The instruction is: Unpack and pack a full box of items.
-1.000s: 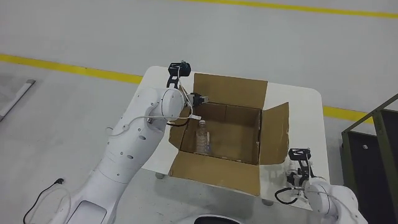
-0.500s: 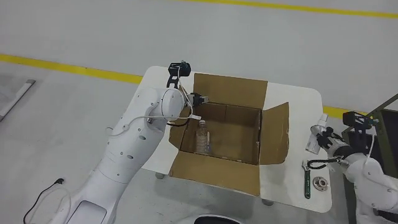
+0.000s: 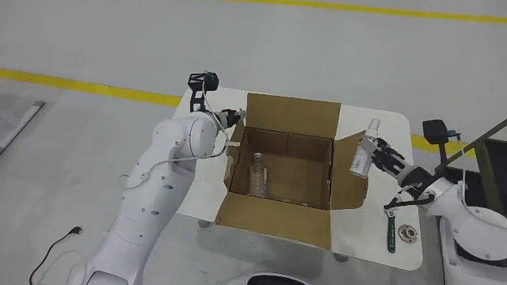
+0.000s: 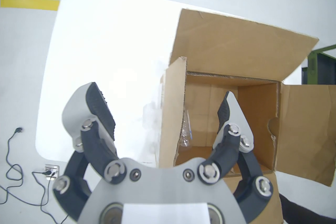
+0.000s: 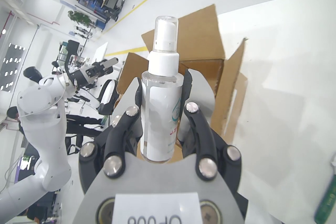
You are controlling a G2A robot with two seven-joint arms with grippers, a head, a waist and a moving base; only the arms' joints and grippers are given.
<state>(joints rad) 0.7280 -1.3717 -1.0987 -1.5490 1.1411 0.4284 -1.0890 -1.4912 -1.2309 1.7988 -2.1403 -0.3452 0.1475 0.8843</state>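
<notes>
Cardboard box (image 3: 287, 166) at centre frame holds one clear bottle (image 3: 258, 174); the right gripper (image 5: 162, 83) pinches a spray bottle (image 5: 160, 117) beside it, probably for packing, the left gripper (image 4: 161, 101) hanging spread.

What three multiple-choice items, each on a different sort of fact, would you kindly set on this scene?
1. Where is the spray bottle? A. on the table B. in the right end effector C. in the left end effector
2. What colour is the handle of the tool on the table? A. red B. green C. yellow
3. How is the left end effector? A. open B. shut on a bottle C. shut, empty
Key: 1 B, it grips the bottle; 2 B, the handle is green; 3 A, spread wide, gripping nothing.
</notes>
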